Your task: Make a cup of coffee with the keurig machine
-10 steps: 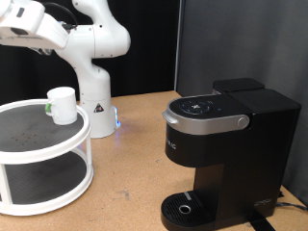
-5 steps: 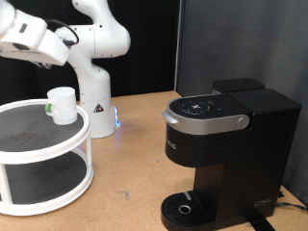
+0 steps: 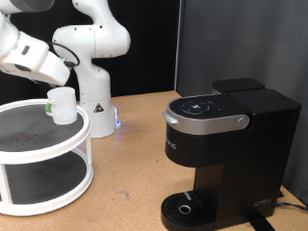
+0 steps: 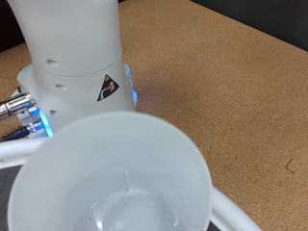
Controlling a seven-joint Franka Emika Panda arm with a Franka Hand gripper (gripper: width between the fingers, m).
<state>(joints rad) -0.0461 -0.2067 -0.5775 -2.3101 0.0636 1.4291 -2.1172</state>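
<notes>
At the exterior view's left, my white arm (image 3: 34,56) hangs over the two-tier white round stand (image 3: 43,159), where the small white cup (image 3: 63,106) sits upright and reachable on the top shelf. My pincer is out of sight, so I cannot tell its opening. The large black keurig machine (image 3: 226,154) stands well apart at the right, lid shut, drip base bare.

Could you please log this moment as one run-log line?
cup: upright on white rack, top tier | gripper: out of view, above cup | keurig: lid shut, drip base bare
</notes>
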